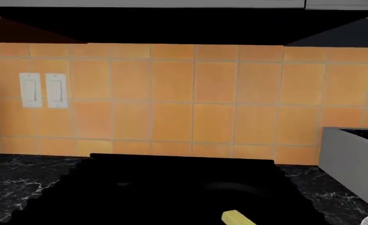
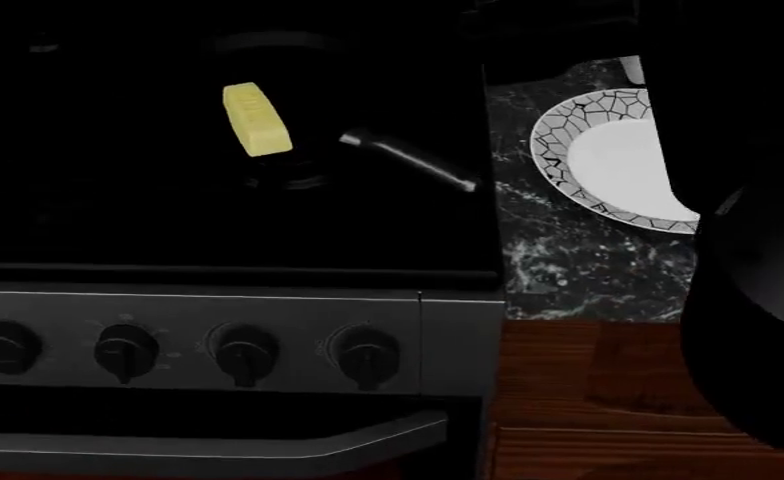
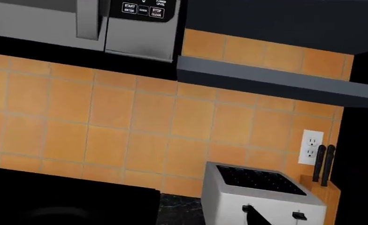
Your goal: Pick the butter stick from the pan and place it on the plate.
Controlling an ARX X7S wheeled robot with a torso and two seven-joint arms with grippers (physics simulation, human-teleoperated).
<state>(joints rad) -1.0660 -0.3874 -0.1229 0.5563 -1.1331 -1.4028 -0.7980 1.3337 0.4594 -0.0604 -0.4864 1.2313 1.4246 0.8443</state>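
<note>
Butter stick (image 2: 256,119) in pan (image 2: 412,160), plate (image 2: 616,160) well apart.

Glossy metal pan handle (image 2: 408,160), marbled stone counter (image 2: 552,250), brushed-metal toaster (image 3: 262,199)

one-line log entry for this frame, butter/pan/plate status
butter stick: in pan, untouched | plate: on counter beside stove, no butter | pincers: partly in view | phase: pre-grasp

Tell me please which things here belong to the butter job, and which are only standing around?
Belong to the job: butter stick, pan, plate.

Only standing around: toaster, knife block, stove knobs, wall switches, microwave.
</note>
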